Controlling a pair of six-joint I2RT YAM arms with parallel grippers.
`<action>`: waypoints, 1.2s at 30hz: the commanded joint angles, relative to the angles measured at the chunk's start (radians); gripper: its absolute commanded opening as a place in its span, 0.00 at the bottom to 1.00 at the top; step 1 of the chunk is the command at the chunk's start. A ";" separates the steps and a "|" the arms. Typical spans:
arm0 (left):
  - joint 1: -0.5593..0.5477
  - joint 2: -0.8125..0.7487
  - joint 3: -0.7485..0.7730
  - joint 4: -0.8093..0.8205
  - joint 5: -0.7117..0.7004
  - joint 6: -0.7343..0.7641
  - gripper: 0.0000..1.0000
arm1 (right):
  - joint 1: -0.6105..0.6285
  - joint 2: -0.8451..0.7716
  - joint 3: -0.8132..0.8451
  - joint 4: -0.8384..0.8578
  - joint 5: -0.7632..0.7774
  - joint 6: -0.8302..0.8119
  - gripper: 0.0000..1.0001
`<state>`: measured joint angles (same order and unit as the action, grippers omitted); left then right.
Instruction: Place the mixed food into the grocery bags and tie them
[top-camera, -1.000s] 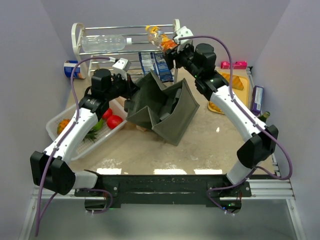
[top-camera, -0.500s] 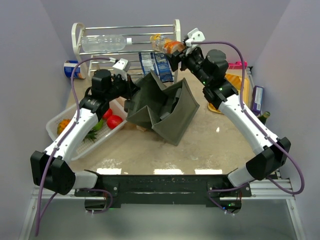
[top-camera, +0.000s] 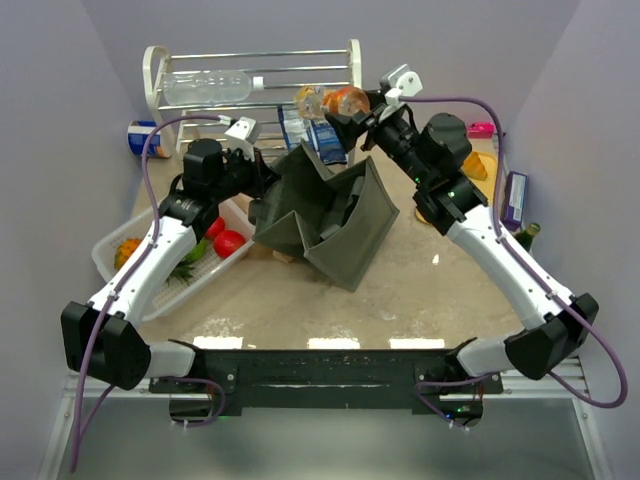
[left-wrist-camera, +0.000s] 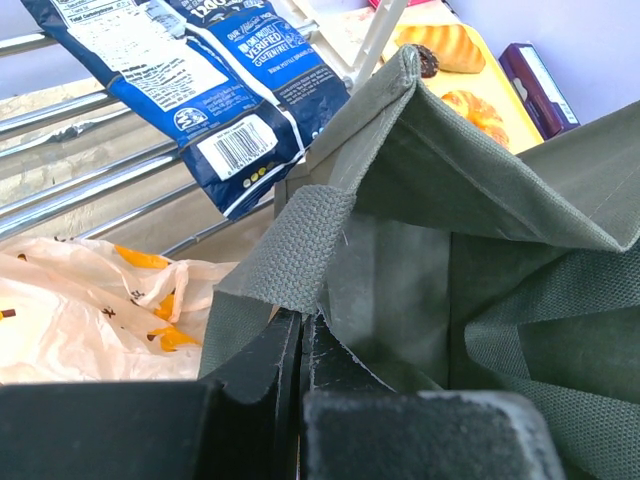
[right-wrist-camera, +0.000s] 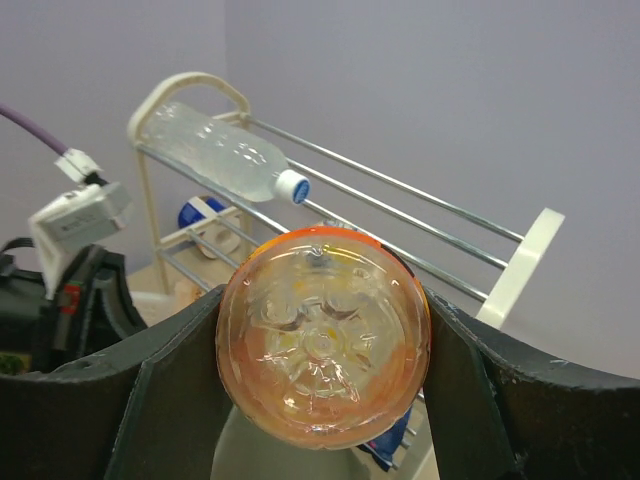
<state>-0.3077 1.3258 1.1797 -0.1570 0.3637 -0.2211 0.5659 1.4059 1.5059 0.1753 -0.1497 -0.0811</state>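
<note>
Packing is only just beginning: the left fingers (left-wrist-camera: 255, 385) are pinching shut on the olive tote (top-camera: 335, 215) rim while the right fingers (right-wrist-camera: 150, 410) are clasping the orange bottle (top-camera: 335, 100) at the tote's twelve o'clock (fruits (top-camera: 228, 242), clear bottle (top-camera: 205, 87) and peach bag (left-wrist-camera: 80, 310) are lying unpacked, nothing tied).

You have a dark olive-green boxy fabric tote (left-wrist-camera: 500, 200): coarse woven cloth, matt, with a ribbed webbing handle strap (left-wrist-camera: 297, 245) of heavier, rougher weave. The blue snack packets (left-wrist-camera: 235, 75) are glossy printed film, lightly creased. The thin translucent peach plastic bag (left-wrist-camera: 80, 310) is crinkled with a faint sheen. Your orange-filled bottle (right-wrist-camera: 322, 335) is clear moulded plastic, smooth and glossy; the clear plastic bottle (right-wrist-camera: 215, 150) looks cloudier. The wire rack (right-wrist-camera: 520, 262) has bright metal rods and cream plastic ends.
</note>
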 joint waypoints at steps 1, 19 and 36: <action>0.010 -0.005 -0.002 0.088 0.017 -0.021 0.00 | 0.028 -0.116 -0.007 0.174 -0.045 0.046 0.00; 0.012 0.023 -0.011 0.120 0.078 -0.060 0.00 | 0.157 -0.206 -0.053 0.096 -0.037 0.029 0.00; 0.012 0.049 -0.012 0.122 0.103 -0.081 0.00 | 0.207 -0.067 0.180 0.056 -0.070 -0.028 0.00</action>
<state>-0.3012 1.3682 1.1683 -0.0914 0.4355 -0.2710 0.7555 1.3499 1.5738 0.1188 -0.2020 -0.0734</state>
